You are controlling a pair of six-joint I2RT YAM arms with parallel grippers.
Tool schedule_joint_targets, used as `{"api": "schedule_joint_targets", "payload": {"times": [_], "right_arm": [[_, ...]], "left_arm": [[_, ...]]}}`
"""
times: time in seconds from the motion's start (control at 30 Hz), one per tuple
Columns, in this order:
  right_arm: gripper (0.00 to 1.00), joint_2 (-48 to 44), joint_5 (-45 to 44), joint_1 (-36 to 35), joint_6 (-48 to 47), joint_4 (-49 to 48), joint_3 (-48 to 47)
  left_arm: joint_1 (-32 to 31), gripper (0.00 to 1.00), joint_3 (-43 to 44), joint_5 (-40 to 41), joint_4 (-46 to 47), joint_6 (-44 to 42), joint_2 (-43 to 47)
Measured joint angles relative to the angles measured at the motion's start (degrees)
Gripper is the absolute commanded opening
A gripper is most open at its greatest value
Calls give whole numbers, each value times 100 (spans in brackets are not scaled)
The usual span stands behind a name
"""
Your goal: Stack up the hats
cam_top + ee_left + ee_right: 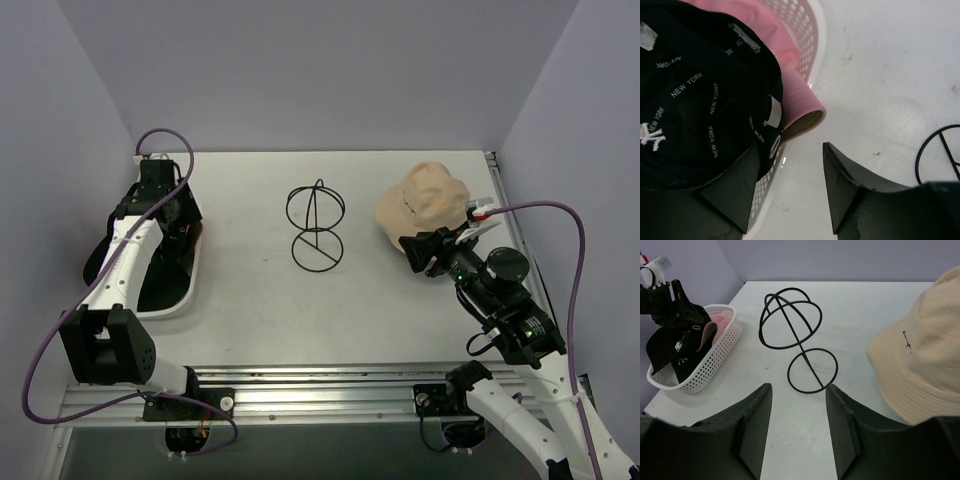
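The right claw point(798, 400) is spread open with nothing between its fingers. The beige bucket hat point(920, 360) lies crown-up on the table point(260, 300) at about 2 o'clock from it, just beside the right finger. From above, the hat point(425, 205) sits at 12 o'clock from that claw point(418, 250).

The left claw point(790, 165) is also spread wide and grips nothing. It straddles the rim of the white basket point(800, 25), one finger over the black cap point(695, 100), the other over bare table. The pink hat point(790, 85) lies under the cap at about 12 o'clock, its brim lapping over the basket rim.

The basket point(185, 295) hugs the table's 9 o'clock edge against the wall, and the beige hat is near the 3 o'clock edge. Between them is open table, with only the wire frame point(316, 225) standing at its centre.

The black cap carries "NEW YORK" repeated in white and a white stitched NY emblem. The small dark mark on the beige hat is too small to read.
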State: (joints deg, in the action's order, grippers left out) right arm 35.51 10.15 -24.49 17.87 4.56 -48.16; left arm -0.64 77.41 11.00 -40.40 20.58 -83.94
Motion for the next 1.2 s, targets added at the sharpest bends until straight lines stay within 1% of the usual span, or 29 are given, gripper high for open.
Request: {"api": "schedule_joint_targets", "payload": {"times": [0.07, 0.13, 0.23, 0.27, 0.3, 0.37, 0.4, 0.5, 0.73, 0.83, 0.93, 1.03, 1.2], "right_arm": [[43, -17, 0, 0, 0, 0, 0], [43, -46, -2, 0, -2, 0, 0], [42, -70, -13, 0, -2, -4, 0], [42, -68, -26, 0, -2, -2, 0], [42, -61, -31, 0, -2, -2, 0], [42, -39, -33, 0, -2, -2, 0], [42, -28, -33, 0, -2, -2, 0], [43, -15, -48, 0, -4, 0, 0], [48, -26, -83, 0, -37, 0, 0], [49, -44, -85, 0, -39, 59, -22], [51, -79, -61, 0, -42, 83, -72], [52, -107, 26, 0, -42, 85, -160], [53, -74, 376, 0, -42, 81, -398]], "left_arm": [[2, 55, -138, -17, 48, 15, -92], [37, 54, -234, -61, 52, 24, -179], [162, 45, -260, -61, 55, 37, -269], [203, 41, -260, -59, 59, 42, -275], [238, 33, -260, -59, 68, 42, -275], [280, 24, -260, -52, 79, 35, -275], [295, 14, -260, -55, 76, 22, -275], [295, 3, -254, -59, 70, -55, -275], [297, 2, 4, -24, -221, -330, -122], [299, 2, 273, -31, -444, -424, 225], [299, 2, 765, -107, -634, -490, 678], [299, 2, 1182, -326, -702, -518, 1115], [299, 2, 1436, -1145, -791, -518, 1902]]}}
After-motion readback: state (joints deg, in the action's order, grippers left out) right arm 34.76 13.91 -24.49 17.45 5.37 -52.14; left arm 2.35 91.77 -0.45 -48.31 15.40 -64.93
